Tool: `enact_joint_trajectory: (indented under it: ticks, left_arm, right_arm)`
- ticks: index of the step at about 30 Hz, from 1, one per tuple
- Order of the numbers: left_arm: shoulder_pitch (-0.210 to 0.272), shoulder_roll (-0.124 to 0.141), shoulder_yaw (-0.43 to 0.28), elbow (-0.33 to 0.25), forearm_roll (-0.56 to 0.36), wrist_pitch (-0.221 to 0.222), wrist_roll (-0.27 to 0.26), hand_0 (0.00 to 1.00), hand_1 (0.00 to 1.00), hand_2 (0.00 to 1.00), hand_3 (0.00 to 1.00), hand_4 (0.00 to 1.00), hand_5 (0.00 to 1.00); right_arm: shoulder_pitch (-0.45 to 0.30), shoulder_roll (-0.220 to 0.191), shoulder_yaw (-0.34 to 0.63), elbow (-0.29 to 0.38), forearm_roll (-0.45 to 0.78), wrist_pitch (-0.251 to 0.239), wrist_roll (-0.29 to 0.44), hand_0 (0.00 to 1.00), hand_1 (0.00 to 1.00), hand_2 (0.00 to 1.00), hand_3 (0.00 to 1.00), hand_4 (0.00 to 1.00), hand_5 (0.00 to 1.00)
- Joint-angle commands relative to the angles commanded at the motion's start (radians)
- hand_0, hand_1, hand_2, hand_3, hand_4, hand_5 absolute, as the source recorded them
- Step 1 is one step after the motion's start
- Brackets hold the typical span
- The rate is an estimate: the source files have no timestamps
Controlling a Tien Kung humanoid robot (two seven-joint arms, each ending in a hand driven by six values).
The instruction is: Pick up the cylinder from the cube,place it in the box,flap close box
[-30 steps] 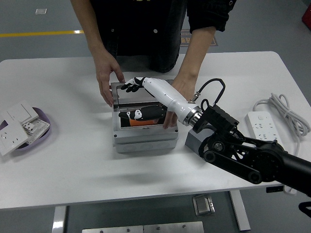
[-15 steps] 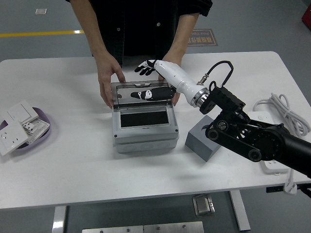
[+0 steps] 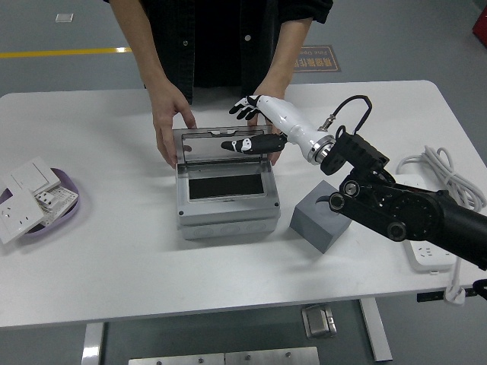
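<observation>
Since half a second ago, the right hand (image 3: 247,107) has shifted a little to the right, and now hangs over the table just behind the box's far right corner, fingers spread and holding nothing. A second before this moment that hand reached down into the box, and an orange thing showed through its window; now the window looks dark.

From the head view, the grey box sits mid-table with its clear flap (image 3: 222,143) raised at the back, leaning up and not yet shut; the hand's thumb shows in front of it. The cylinder cannot be made out in the box or anywhere else on the table. The grey cube (image 3: 318,217) stands just right of the box, its top bare.

A person stands at the far side, one hand (image 3: 169,124) resting on the box's far left corner and the other hand (image 3: 271,89) behind its far right corner. A purple dish (image 3: 55,209) with white sockets sits at the left edge, and a power strip (image 3: 424,233) lies at the right.
</observation>
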Motion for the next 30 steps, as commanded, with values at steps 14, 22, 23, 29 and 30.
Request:
enact_joint_trajectory:
  ticks: [14,22,23,29,30]
  left_arm:
    - [0.005,-0.005,0.009,0.0,-0.012,0.0,-0.005,0.617,0.64,0.628,0.634,0.692,0.249]
    - [0.007,-0.007,0.015,0.0,-0.021,0.001,-0.009,0.617,0.64,0.628,0.636,0.692,0.248]
    - [0.008,-0.007,0.015,0.0,-0.021,0.001,-0.009,0.617,0.64,0.628,0.636,0.692,0.248]
    - [0.007,-0.009,0.016,0.0,-0.024,0.001,-0.01,0.617,0.64,0.628,0.635,0.692,0.25]
    - [0.007,-0.009,0.017,0.0,-0.024,0.001,-0.01,0.617,0.64,0.628,0.636,0.692,0.251]
  right_arm:
    - [-0.06,-0.043,-0.005,0.151,-0.057,-0.009,-0.017,0.394,0.617,0.645,0.691,0.953,0.552]
    - [-0.102,-0.075,-0.033,0.248,-0.064,-0.009,-0.025,0.367,0.612,0.645,0.692,0.948,0.552]
    - [-0.107,-0.077,-0.039,0.255,-0.062,-0.007,-0.025,0.367,0.612,0.645,0.692,0.948,0.552]
    - [-0.132,-0.082,-0.051,0.257,-0.044,-0.002,-0.021,0.351,0.601,0.642,0.69,0.943,0.548]
    - [-0.136,-0.084,-0.048,0.257,-0.041,-0.003,-0.02,0.347,0.601,0.642,0.69,0.928,0.541]
